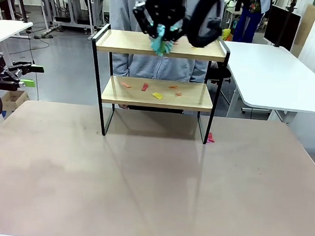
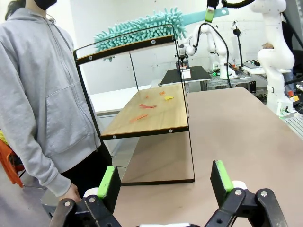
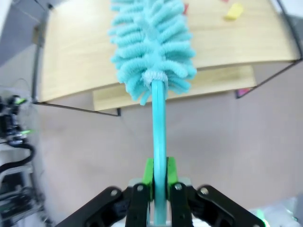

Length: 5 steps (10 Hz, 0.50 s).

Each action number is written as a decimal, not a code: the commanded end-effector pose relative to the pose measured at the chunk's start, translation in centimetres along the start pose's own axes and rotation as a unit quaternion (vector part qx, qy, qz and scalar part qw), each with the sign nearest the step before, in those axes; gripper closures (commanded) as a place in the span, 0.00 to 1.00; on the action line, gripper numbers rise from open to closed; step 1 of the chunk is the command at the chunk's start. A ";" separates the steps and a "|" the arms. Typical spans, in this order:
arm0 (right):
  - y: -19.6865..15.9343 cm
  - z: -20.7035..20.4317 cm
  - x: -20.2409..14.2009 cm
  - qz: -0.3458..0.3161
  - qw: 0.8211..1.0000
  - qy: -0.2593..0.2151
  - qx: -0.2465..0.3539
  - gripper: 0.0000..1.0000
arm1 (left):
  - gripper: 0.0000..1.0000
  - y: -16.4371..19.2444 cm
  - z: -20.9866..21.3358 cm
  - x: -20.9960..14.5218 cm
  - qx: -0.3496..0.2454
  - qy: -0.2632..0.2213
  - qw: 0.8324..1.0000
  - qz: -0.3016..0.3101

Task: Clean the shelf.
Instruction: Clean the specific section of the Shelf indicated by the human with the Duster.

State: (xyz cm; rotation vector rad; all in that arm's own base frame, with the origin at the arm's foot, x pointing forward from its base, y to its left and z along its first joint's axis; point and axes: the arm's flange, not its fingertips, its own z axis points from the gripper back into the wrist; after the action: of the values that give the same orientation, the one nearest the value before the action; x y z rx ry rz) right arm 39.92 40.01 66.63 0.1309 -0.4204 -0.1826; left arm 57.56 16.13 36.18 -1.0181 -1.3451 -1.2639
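Beige worktop (image 1: 153,182) runs from the robot out to the shelf (image 1: 125,42), which stands upright at the far side with a person (image 2: 38,94) in a grey hoodie just behind it. Above the middle of the shelf, the right hand (image 3: 160,174) is clenched on the flat handle of a teal duster (image 3: 152,42). From that hand the duster's long axis points away across the depth of the top board (image 3: 75,52), toward the person, so it lies crosswise to the board's length. Its fluffy head sits on or just over the wood (contact is hard to judge).

In the right wrist view a yellow scrap (image 3: 235,10) and a red fleck (image 3: 184,7) lie to the robot's right of the head, seemingly on that same top board. I judge a sideways sweep along the board comes next, and the raised end rail may trap the bits.

The lower board (image 1: 194,100) carries several more scraps (image 1: 157,95), orange, red and yellow, loosely gathered near its middle. One red scrap (image 1: 211,137) lies on the worktop just beside the shelf's right foot. The left hand (image 2: 164,180) hangs released and empty off the worktop's left side, well apart from the shelf, so the right arm is clearly the nearer one.
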 end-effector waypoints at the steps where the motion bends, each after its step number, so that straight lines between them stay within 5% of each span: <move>1: -4.2 0.0 -1.0 0.000 1.000 0.008 0.004 0.87 | 0.00 -0.2 -0.3 0.2 0.001 0.003 1.000 -0.003; 5: -10.2 1.3 0.4 -0.028 0.999 0.019 -0.022 0.87 | 0.00 -0.2 -0.3 0.2 0.001 0.003 1.000 -0.003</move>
State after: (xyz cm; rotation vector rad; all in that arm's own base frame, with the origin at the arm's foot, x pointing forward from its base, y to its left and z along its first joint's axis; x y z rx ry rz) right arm 38.99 32.17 66.81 0.0968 -0.4052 -0.2519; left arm 57.56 16.13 36.18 -1.0181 -1.3451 -1.2640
